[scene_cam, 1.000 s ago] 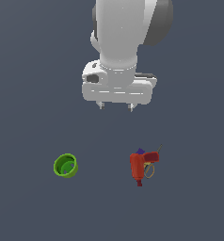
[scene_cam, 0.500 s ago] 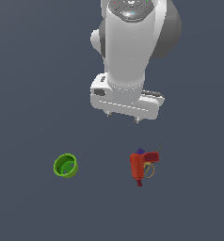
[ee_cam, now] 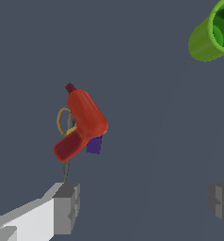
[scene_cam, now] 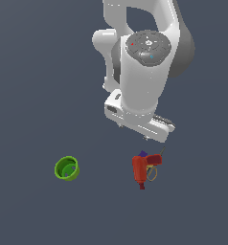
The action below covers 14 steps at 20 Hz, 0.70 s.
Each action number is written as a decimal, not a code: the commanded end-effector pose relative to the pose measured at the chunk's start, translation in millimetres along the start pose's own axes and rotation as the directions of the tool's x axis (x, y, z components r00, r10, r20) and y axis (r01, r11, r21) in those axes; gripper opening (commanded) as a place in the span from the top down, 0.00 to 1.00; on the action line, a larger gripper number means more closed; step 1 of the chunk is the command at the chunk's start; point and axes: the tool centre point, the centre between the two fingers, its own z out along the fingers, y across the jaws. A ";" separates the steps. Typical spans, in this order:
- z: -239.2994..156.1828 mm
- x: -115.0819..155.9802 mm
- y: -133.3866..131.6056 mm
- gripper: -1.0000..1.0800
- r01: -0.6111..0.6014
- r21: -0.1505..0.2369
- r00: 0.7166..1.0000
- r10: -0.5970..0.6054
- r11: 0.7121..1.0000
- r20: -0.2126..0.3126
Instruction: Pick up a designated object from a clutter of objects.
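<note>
Red drill (scene_cam: 140,169) sits atop scissors (scene_cam: 153,171) and purple cube (scene_cam: 143,154), green cup (scene_cam: 67,168) at 9 o'clock; gripper (ee_cam: 144,207) hovers wide for approach.

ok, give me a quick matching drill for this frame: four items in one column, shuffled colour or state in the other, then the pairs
Items:
1. drill-shaped tool
2. cup
3. small cube
4. hand

Descriptions:
A. purple, tucked against the largest item
B. fingers apart, nothing between them
C. green, standing alone away from the pile
D. red, with a darker tip

Pairs: 1-D, 2-C, 3-A, 4-B
</note>
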 end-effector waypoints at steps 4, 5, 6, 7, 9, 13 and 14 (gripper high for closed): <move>21.9 3.0 -21.4 0.00 -0.135 -0.012 0.990 0.135 0.991 0.033; 26.1 3.4 -25.3 0.00 -0.159 -0.016 0.987 0.159 0.987 0.038; 30.3 3.7 -29.1 0.00 -0.182 -0.020 0.982 0.183 0.983 0.043; 34.5 4.0 -32.9 0.00 -0.206 -0.024 0.977 0.207 0.978 0.048; 43.1 4.3 -40.4 0.00 -0.252 -0.033 0.966 0.254 0.967 0.056; 61.0 4.2 -55.2 0.00 -0.343 -0.054 0.936 0.346 0.938 0.070; 65.5 4.1 -58.9 0.00 -0.365 -0.060 0.927 0.369 0.929 0.072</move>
